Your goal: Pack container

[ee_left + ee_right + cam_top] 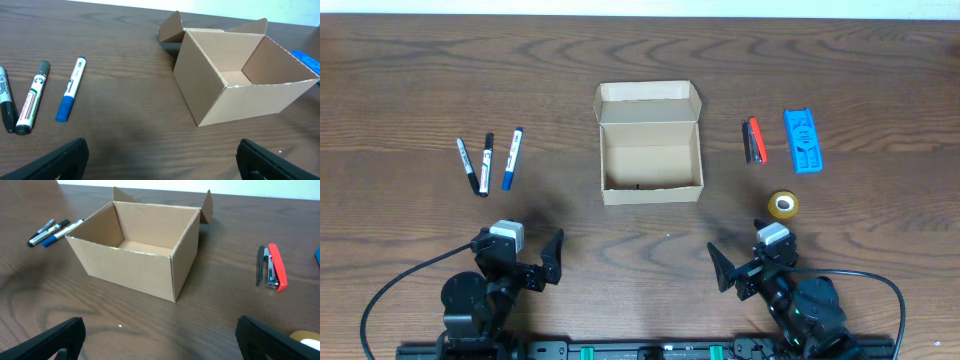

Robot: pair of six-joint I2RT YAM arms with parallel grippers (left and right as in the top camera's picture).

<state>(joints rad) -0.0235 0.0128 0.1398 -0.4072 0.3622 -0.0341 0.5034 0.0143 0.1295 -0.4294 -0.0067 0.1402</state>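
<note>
The container (652,194) stands on a dark wooden table (620,50), its lid flap folded back to the far side. Behind the table's far edge is a pale wall. On the near side of the container, well apart from it, are the left gripper (518,250) and the right gripper (755,255), both with jaws wide and holding nothing. Left of the container lie three markers (486,163). Right of it lie a red and black stapler (755,141) and a blue plastic thing (802,141). A yellow tape roll (782,205) lies just beside the right gripper.
</note>
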